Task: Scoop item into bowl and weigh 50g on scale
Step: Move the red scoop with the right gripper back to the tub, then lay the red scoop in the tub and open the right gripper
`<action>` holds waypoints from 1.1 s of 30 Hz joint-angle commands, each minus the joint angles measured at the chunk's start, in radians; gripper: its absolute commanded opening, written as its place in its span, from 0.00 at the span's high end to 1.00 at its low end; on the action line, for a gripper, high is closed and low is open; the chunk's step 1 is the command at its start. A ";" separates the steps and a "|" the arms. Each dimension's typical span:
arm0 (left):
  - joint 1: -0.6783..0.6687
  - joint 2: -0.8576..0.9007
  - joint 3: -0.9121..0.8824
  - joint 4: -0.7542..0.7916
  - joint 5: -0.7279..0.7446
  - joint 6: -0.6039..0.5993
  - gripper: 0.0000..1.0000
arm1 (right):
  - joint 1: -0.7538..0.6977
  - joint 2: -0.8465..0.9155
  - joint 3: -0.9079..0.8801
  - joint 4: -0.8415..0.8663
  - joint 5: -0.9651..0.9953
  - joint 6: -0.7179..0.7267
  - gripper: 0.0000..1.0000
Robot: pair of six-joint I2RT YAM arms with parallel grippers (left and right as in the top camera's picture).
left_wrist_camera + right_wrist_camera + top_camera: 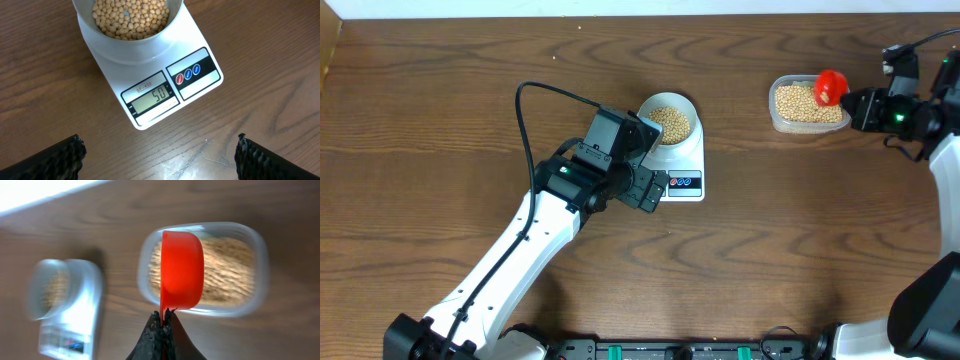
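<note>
The pale bowl [669, 122] full of tan beans [129, 17] stands on the white scale [685, 170]; its display [153, 97] reads 50. My left gripper [160, 155] hovers open over bare wood just in front of the scale, black fingertips [65, 155] wide apart and holding nothing. At the far right my right gripper [163, 317] is shut on the handle of a red scoop [182, 270], which hangs over the clear tub [807, 104] of beans [230, 270]. The right wrist view is blurred.
The left arm [520, 260] stretches from the front edge to the scale, with a black cable [535, 100] looping behind it. The right arm's body [945, 140] fills the far right edge. Brown wood table [440, 120] all round.
</note>
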 commanded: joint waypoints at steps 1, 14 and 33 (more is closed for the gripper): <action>0.005 -0.009 0.001 0.000 0.009 0.006 0.02 | 0.059 -0.026 0.000 -0.004 0.315 -0.012 0.99; 0.005 -0.009 0.001 0.000 0.009 0.006 0.02 | 0.283 -0.025 0.000 0.006 0.800 -0.111 0.99; 0.005 -0.009 0.001 0.000 0.009 0.006 0.02 | 0.289 0.028 -0.002 0.072 0.538 0.518 0.91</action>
